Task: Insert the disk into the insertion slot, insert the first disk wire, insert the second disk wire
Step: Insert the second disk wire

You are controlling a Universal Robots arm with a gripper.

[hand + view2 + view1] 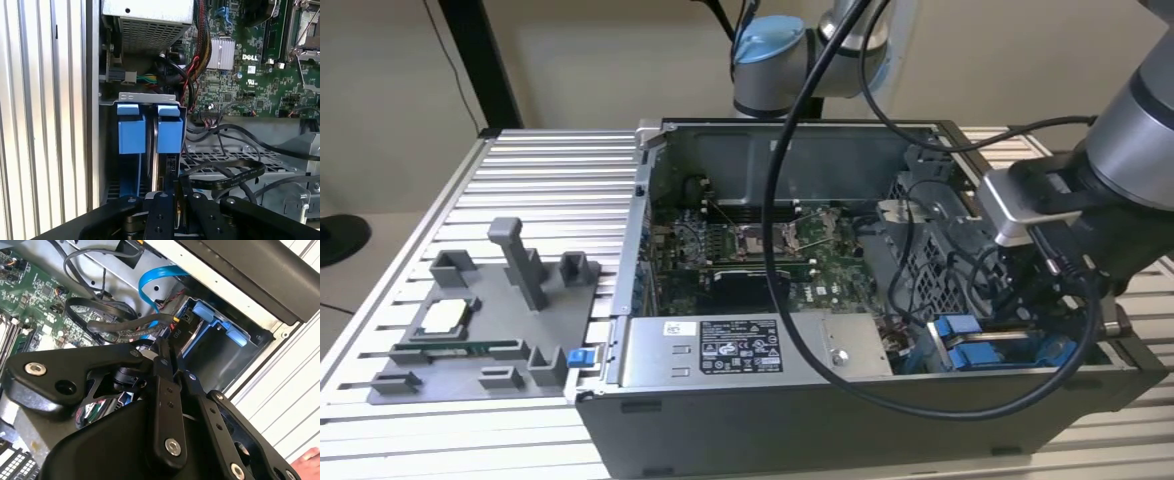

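- Bench (520, 170), ribbed metal, carried the open computer case (720, 430), which took up the centre and right of the exterior view.
- Arm (1147, 130) reached down from the upper right into the lower right corner of the case.
- Grey power-supply box (747, 350) lay along the near case wall; grey parts tray (467, 330) sat on the bench at lower left, well apart from the work.
- Insertion slot (215, 320), with blue rails, was in the lower right corner of the case.
- Disk (170, 132) appeared already seated in the slot, seen edge-on in its blue carrier beside a second blue carrier.
- Hand (169, 347) hung just above the slot, narrow, and appeared pinched on a black plug (176, 331) with wires trailing from it.
- Judgement: disk step done; a disk-wire step in hand. Which of the two wires, I could not tell.
- Judgement: the move called for squaring the plug to the disk's connector and keeping the loose black cables (225, 172) clear.
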